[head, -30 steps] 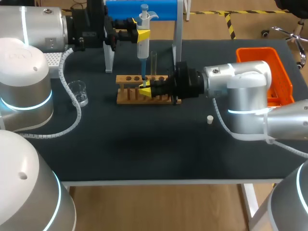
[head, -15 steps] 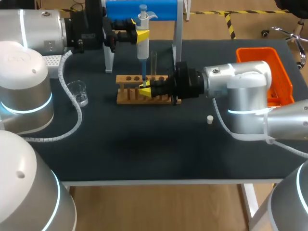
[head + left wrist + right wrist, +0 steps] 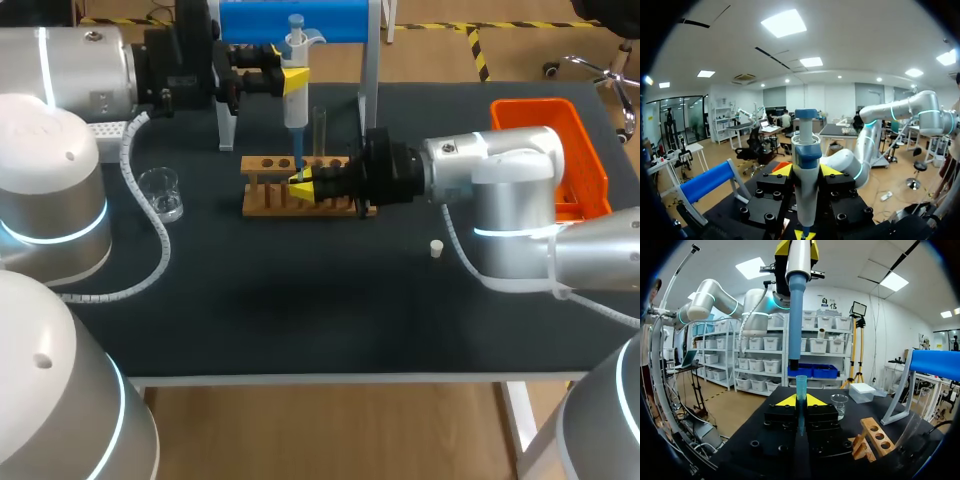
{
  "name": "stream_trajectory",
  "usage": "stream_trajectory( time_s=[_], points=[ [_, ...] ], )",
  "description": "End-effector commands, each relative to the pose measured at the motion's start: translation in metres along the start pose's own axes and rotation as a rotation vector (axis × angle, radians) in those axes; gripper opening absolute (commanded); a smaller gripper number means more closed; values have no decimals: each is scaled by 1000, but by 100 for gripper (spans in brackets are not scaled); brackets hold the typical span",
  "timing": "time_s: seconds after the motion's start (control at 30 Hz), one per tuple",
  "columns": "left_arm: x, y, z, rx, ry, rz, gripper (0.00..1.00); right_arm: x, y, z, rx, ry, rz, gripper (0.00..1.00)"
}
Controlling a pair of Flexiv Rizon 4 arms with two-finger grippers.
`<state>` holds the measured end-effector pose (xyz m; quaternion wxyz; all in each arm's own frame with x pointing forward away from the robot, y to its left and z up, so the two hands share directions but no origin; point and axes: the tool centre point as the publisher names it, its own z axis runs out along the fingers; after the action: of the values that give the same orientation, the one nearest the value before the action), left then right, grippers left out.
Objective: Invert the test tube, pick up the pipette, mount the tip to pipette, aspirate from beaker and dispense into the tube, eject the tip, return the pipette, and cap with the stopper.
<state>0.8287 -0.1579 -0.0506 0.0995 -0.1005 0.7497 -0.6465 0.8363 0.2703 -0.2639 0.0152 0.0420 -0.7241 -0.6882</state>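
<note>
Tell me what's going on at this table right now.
The left tool holds the pipette upright over the wooden rack. The right tool holds a blue tip upright just below the pipette's end, with a small gap between them, so the tip is not yet mounted. The beaker and stopper sit untouched.

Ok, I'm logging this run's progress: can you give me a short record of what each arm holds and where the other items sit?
left gripper: holds pipette upright above rack
right gripper: holds blue tip upright at rack
tip mounted: no, pipette's end just above it
test tube: upright in rack
beaker: on table, left of rack
stopper: on table, right of rack
</note>
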Motion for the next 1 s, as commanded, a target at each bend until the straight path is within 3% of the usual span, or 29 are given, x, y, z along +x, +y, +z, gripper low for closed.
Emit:
stream_trajectory(
  time_s=[0.03,1.0],
  points=[
    [1,0,-1,1,0,1,0,2,1,-1,3,-2,0,0],
    [1,0,-1,1,0,1,0,11,14,1,-2,-1,-7,0]
  ],
)
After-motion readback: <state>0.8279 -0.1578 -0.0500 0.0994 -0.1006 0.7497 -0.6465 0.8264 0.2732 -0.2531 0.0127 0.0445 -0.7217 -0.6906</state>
